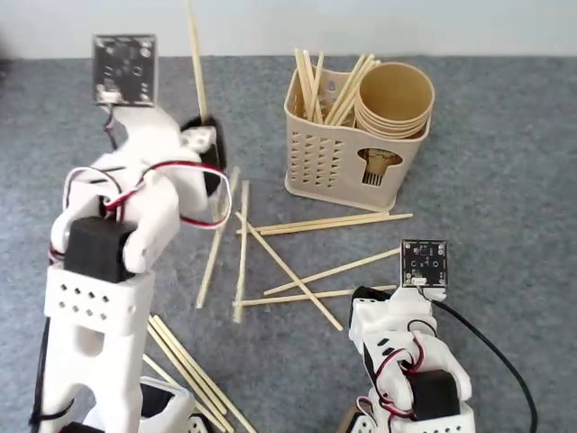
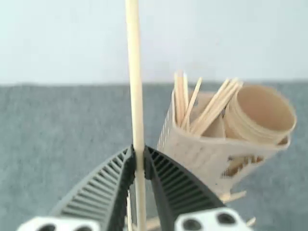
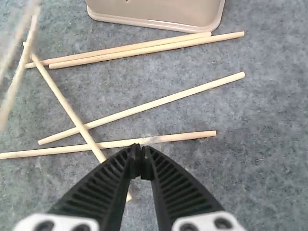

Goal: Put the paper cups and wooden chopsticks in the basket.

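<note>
A beige slotted basket [image 1: 335, 158] stands at the back of the grey mat, holding stacked paper cups [image 1: 393, 99] and several wooden chopsticks [image 1: 315, 86]. My left gripper [image 2: 138, 161] is shut on one chopstick [image 2: 134, 82], which stands upright, left of the basket [image 2: 207, 149]; from above that chopstick [image 1: 196, 59] rises beside the left arm [image 1: 171, 171]. Several loose chopsticks [image 1: 297, 262] lie crossed on the mat in front of the basket. My right gripper [image 3: 140, 159] is shut with nothing in it, just above a chopstick lying on the mat [image 3: 159, 139], near the front.
More chopsticks [image 1: 194, 374] lie at the front left beside the left arm's base. The right arm's base [image 1: 410, 374] stands at the front right. Bare mat stretches to the right of the basket.
</note>
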Action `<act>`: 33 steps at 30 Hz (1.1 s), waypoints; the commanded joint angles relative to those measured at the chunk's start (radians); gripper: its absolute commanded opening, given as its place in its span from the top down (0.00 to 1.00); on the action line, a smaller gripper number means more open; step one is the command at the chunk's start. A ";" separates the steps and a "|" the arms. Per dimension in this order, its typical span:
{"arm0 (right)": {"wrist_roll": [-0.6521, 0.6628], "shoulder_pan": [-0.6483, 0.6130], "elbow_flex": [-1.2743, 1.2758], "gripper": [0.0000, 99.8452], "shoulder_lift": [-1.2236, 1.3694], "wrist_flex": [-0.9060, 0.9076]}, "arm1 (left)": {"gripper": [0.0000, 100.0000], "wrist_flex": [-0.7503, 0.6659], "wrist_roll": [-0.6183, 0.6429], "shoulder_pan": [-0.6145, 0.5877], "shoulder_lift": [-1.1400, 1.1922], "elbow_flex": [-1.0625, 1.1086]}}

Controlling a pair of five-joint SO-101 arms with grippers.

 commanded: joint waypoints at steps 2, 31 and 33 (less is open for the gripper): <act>-0.012 0.005 -0.003 0.99 0.005 -0.021 | 0.99 -0.169 -0.011 0.006 -0.034 -0.064; -0.055 0.008 -0.002 0.99 0.005 -0.035 | 0.98 -1.241 -0.017 0.152 0.334 0.288; -0.055 0.008 -0.002 0.99 0.005 -0.035 | 0.98 -1.267 -0.017 0.152 0.364 0.288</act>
